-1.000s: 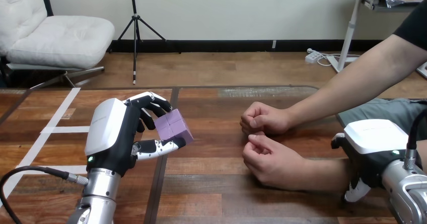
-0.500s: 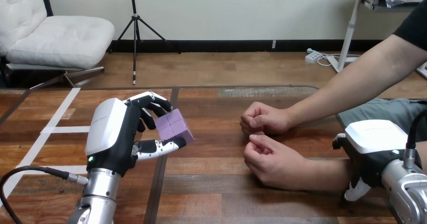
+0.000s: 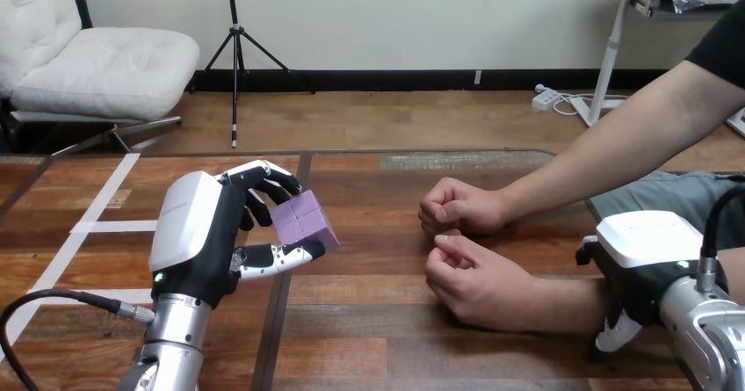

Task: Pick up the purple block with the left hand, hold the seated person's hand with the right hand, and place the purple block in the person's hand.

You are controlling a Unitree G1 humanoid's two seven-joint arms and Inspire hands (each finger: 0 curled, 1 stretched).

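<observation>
Left robot hand (image 3: 198,233) clamped on purple block (image 3: 303,220) — person's fists (image 3: 474,281) well right of it. Right robot hand (image 3: 646,255) beside person's forearm (image 3: 562,303) — grip unclear.

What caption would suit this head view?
Left hand holds purple block; right hand sits beside the person's forearm.

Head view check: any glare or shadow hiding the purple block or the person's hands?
Head view: even light, no glare on the purple block, plainly gripped by the left hand. Head view: only soft shadows under the person's nearer hand and the person's farther hand. Head view: a pale patch, glare or wear, on the table at its far edge. Head view: the right hand shows its back, palm side unseen.
</observation>
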